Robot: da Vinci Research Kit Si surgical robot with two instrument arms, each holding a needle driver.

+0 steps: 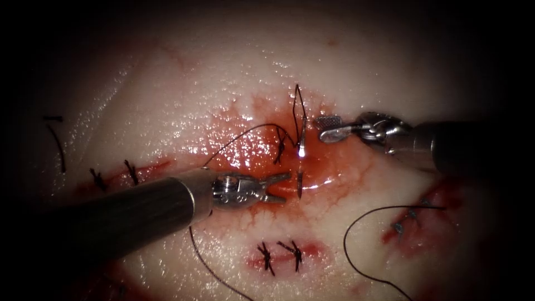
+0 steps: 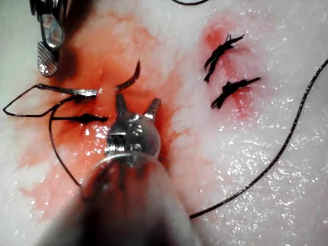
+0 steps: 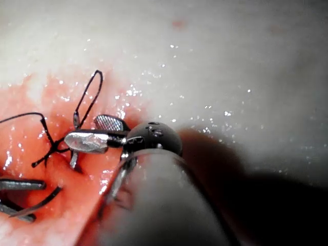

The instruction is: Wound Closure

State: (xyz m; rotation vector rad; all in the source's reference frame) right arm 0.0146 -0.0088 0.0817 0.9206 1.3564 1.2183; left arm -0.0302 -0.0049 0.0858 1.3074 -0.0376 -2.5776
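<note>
**Both tools empty, needle sits in the tissue**

My left tool (image 1: 280, 188) has jaws spread wide, holding nothing, just left of the cut (image 1: 300, 167). My right tool (image 1: 327, 127) is parted too, also empty, just right of the cut's upper end. The needle (image 1: 301, 147) is in the tissue (image 1: 184, 83) along the cut: upper part shows, middle is buried, a short dark end shows lower down (which end is the tip, can't tell). Thread (image 1: 245, 134) runs from it leftwards over the red fluid (image 1: 245, 153). Finished stitches (image 1: 280, 255) lie below.
</note>
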